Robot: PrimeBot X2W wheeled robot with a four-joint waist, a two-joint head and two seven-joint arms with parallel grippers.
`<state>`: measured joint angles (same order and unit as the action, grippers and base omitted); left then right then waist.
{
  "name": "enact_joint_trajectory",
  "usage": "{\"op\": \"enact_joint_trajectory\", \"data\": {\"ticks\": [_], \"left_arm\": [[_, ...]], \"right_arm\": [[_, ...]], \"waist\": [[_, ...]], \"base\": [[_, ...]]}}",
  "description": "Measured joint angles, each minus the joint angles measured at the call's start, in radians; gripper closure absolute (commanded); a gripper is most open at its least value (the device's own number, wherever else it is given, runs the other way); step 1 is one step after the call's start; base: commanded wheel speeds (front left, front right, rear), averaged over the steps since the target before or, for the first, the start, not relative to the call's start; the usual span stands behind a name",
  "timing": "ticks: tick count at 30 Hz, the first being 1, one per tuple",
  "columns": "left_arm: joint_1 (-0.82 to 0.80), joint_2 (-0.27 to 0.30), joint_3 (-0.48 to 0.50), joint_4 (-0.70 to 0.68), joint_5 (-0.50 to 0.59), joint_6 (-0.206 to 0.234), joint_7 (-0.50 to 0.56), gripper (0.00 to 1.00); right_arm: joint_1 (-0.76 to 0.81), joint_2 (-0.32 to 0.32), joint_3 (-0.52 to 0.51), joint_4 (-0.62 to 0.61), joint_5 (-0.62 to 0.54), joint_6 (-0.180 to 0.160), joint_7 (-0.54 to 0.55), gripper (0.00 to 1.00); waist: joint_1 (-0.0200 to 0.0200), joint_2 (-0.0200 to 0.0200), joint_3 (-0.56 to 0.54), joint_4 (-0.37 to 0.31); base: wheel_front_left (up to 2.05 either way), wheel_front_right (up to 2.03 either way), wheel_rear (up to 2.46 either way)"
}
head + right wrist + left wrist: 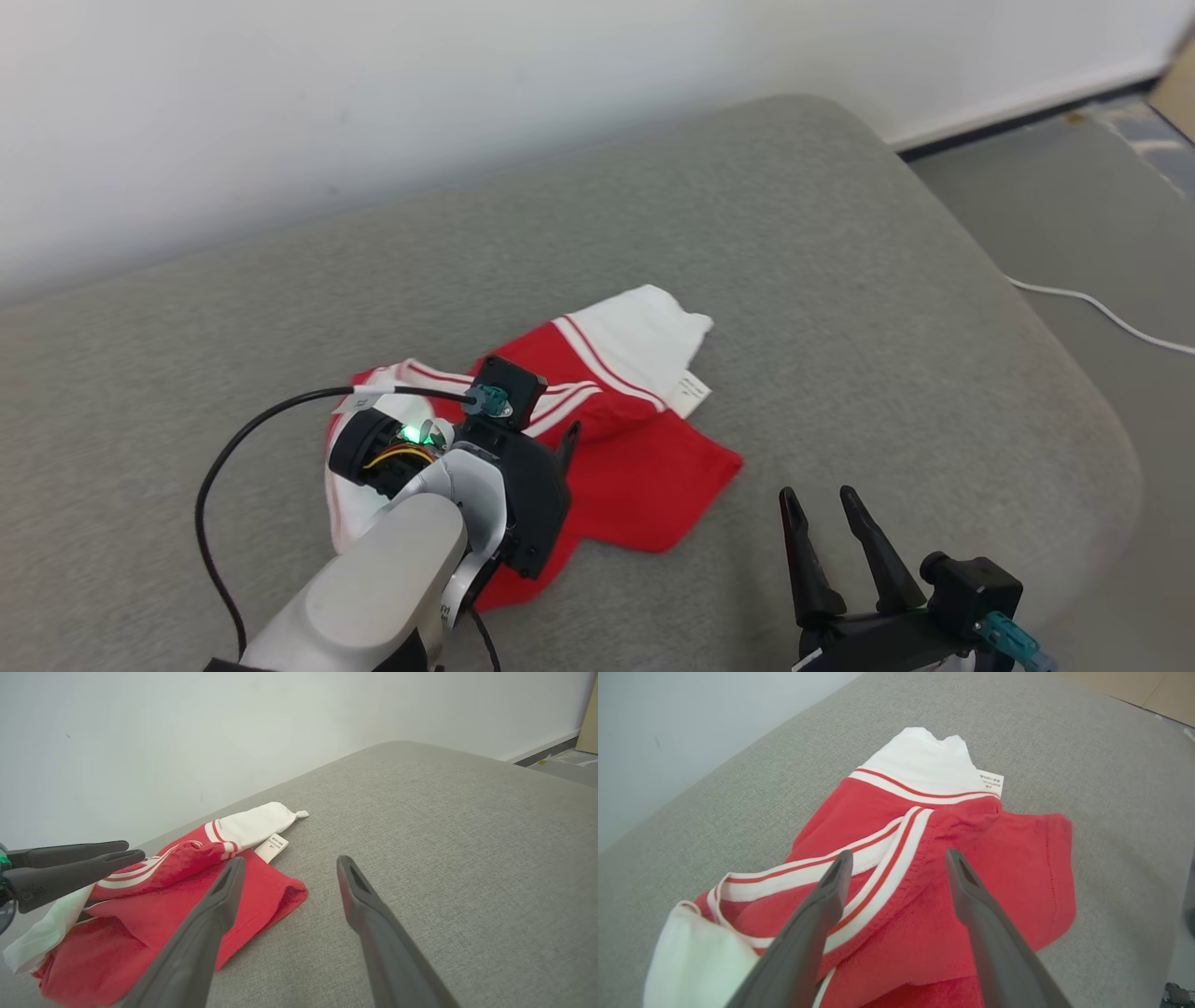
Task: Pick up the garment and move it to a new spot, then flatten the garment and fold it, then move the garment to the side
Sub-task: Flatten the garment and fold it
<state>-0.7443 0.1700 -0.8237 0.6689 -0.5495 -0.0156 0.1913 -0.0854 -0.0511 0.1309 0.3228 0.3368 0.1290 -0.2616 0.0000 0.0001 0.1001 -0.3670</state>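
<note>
A black cable [210,485] loops over the grey cushion [840,233] at the far left of the head view and runs to the wrist of the left arm. This arm comes in from 7 o'clock and hangs over the garment [644,467]. In the left wrist view, the left gripper [899,856] has its two fingers spread wide with nothing between them – they stand above the red cloth and its white-and-red striped band. I cannot tell if the tips touch the cloth.

The garment is red and white and lies crumpled on the cushion, a little left of the middle in the head view. One white part sits at its 8 o'clock end, under the left arm. Another white part reaches out toward 1 o'clock. Just beside that part, on its 4 o'clock side, a small white label [691,392] sticks out from the garment. The red body spreads toward 5 o'clock, folded over itself, and is not flat.

The right gripper [820,497] is at 4 o'clock from the garment, near it but apart. Its fingers are fully apart and hold nothing – the right wrist view shows cushion and a red corner of the garment beyond them, with the rest of the garment to their left.

At the far right, beyond the cushion edge, a white cable [1102,313] lies on the floor [1074,205].
</note>
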Motion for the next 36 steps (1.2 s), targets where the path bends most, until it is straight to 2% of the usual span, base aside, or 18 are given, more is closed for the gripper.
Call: {"op": "enact_joint_trajectory", "data": {"ticks": [4,7,12,13,14,26,30,34,36], "left_arm": [[-0.026,-0.018,-0.013,0.062,0.001,-0.008,0.023,0.00],[-0.050,-0.017,-0.030,0.101,0.022,0.003,0.032,0.00],[-0.072,-0.020,-0.041,0.147,0.024,-0.003,0.053,0.00],[-0.077,-0.019,-0.040,0.152,0.024,-0.003,0.051,0.54],[-0.082,-0.019,-0.040,0.156,0.025,-0.002,0.045,1.00],[-0.222,-0.088,0.016,0.080,0.022,0.012,-0.243,1.00],[-0.303,-0.106,0.046,0.031,0.003,0.001,-0.345,1.00],[-0.370,-0.117,0.101,-0.048,-0.065,-0.004,-0.421,1.00],[-0.372,-0.117,0.136,-0.122,-0.167,-0.016,-0.438,1.00]], "right_arm": [[-0.004,-0.001,0.002,-0.009,0.024,0.000,0.000,0.00],[-0.007,0.000,0.007,-0.013,0.034,0.000,0.000,0.00],[-0.007,-0.001,0.007,-0.020,0.045,0.000,0.000,0.00],[-0.007,0.000,0.007,-0.021,0.048,0.000,0.000,0.00],[-0.007,0.000,0.007,-0.021,0.049,0.000,0.000,0.00],[-0.012,0.000,0.014,-0.014,0.038,0.000,0.000,0.00],[-0.013,0.000,0.015,-0.008,0.026,0.000,0.000,0.00],[-0.009,0.000,0.015,-0.002,0.015,0.000,0.000,0.00],[-0.005,0.000,0.015,0.002,0.010,0.000,0.000,0.00]], "waist": [[0.0000,-0.0001,0.024,-0.058],[0.0001,0.0000,0.044,-0.096],[0.0001,0.0000,0.082,-0.134],[0.0001,0.0000,0.089,-0.138],[0.0001,0.0000,0.094,-0.142],[0.0001,0.0000,0.086,-0.103],[0.0000,-0.0001,0.070,-0.084],[0.0001,0.0000,0.056,-0.061],[0.0001,0.0000,0.048,-0.049]], "base": [[0.00,0.00,0.00],[0.00,0.00,0.00],[0.00,0.00,0.00],[0.00,0.00,0.00],[0.00,0.00,0.00],[0.00,0.00,0.00],[0.00,0.00,0.00],[0.00,0.00,0.00],[0.00,0.00,0.00]]}}
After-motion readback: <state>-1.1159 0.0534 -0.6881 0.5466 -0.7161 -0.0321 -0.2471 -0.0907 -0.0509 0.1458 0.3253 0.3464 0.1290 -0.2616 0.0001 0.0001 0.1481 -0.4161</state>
